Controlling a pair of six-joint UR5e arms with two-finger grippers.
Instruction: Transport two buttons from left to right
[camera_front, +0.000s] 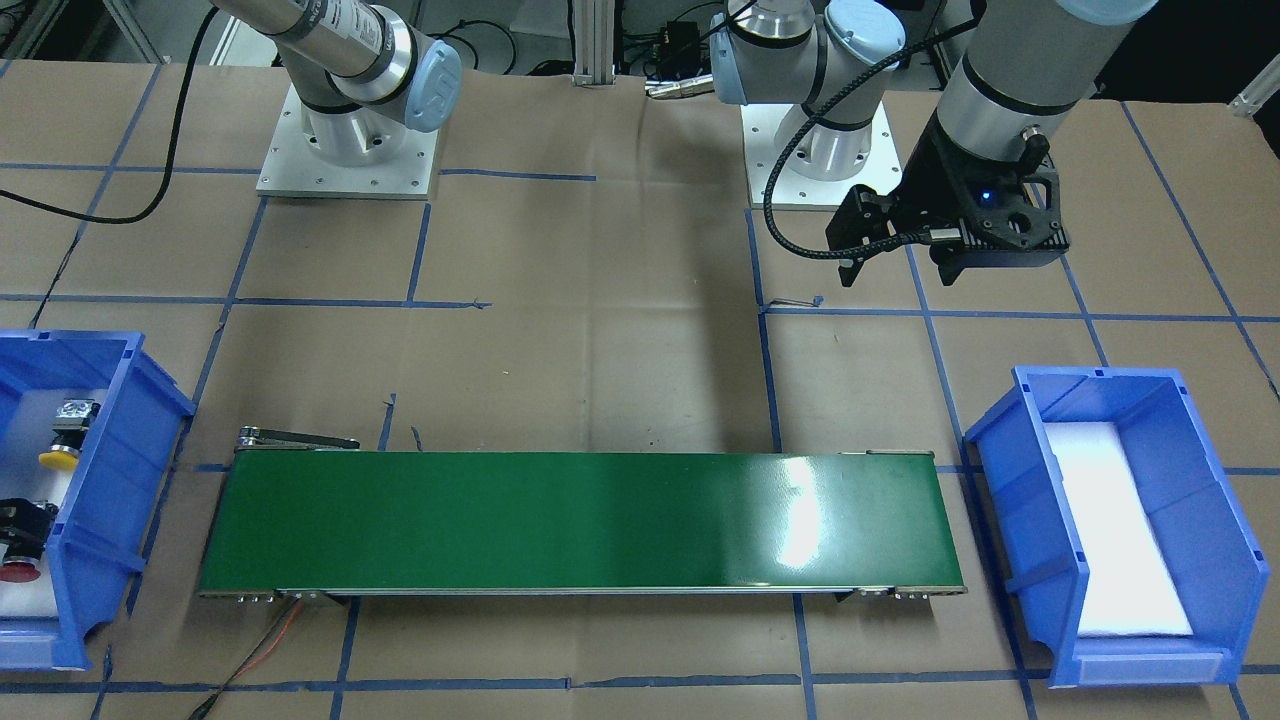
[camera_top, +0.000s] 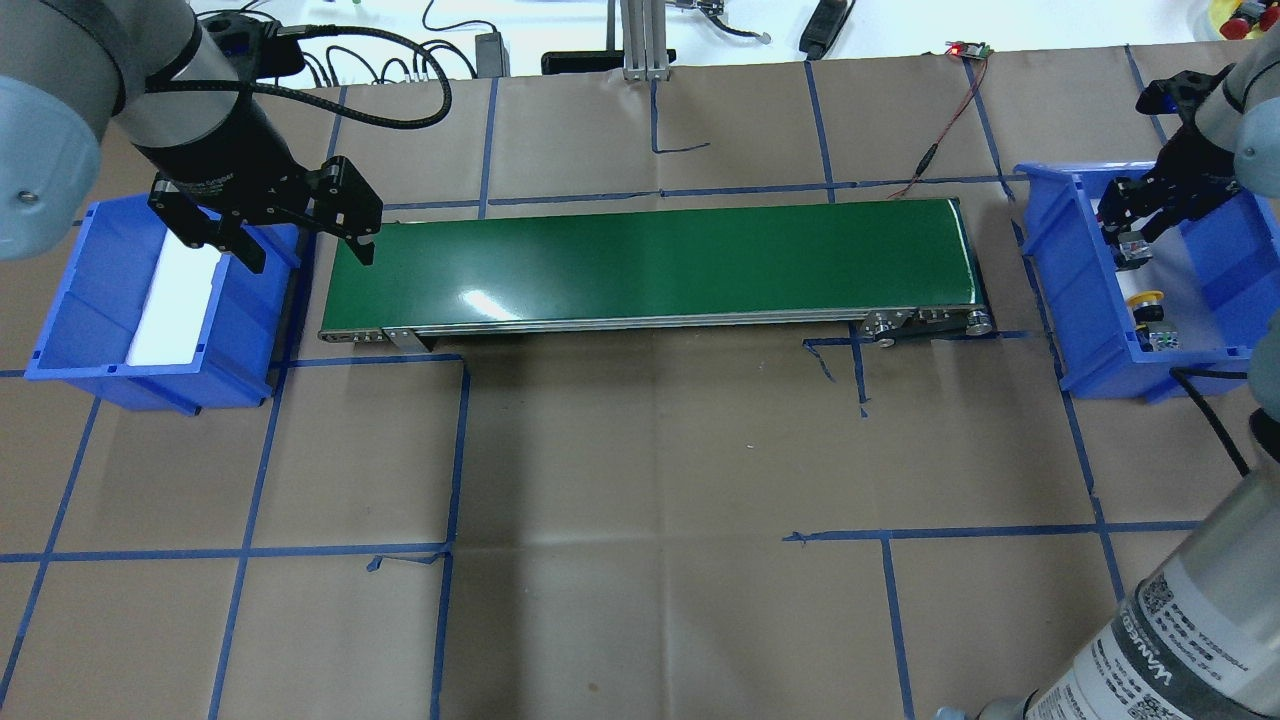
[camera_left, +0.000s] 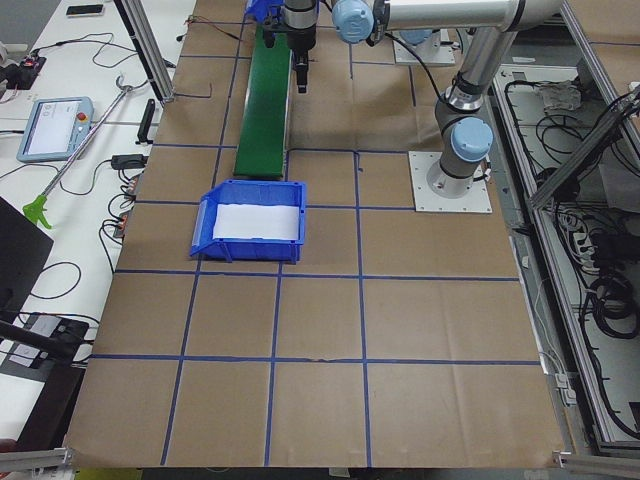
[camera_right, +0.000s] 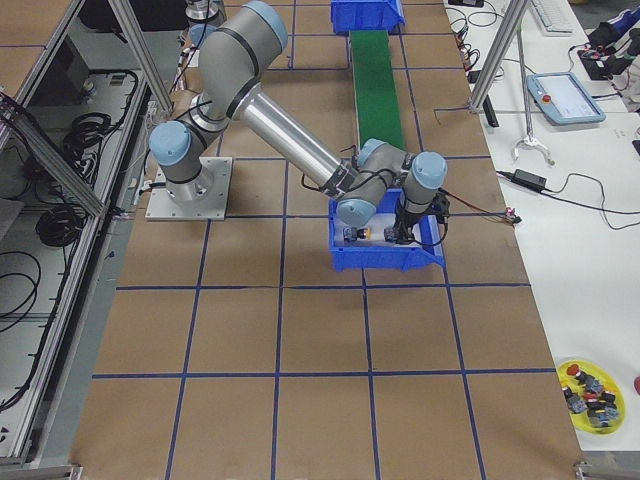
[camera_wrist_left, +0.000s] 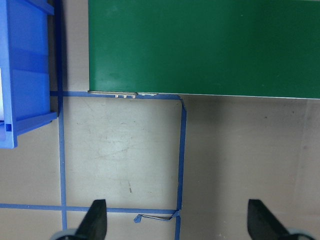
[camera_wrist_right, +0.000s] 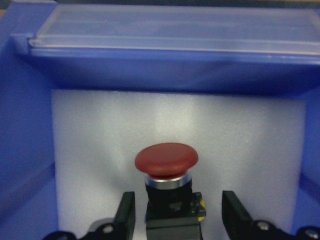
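Note:
Two buttons lie on white foam in the blue bin (camera_top: 1050, 270) on my right side. The red button (camera_wrist_right: 166, 159) lies between the fingers (camera_wrist_right: 126, 212) of my right gripper (camera_wrist_right: 177, 210), which is open, with a gap on each side of the button's black collar. The yellow button (camera_top: 1143, 298) lies beside it, nearer my base, untouched. It also shows in the front-facing view, where the yellow button (camera_front: 60, 458) and red button (camera_front: 15, 572) sit at the left edge. My left gripper (camera_top: 300, 245) hangs open and empty over the bare table, on my base's side of the belt.
A green conveyor belt (camera_top: 650, 265) spans the gap between the two bins. The blue bin (camera_top: 100, 300) on my left holds only white foam. Cables run along the table's far edge, and a yellow dish (camera_right: 590, 385) with spare buttons sits off to the side.

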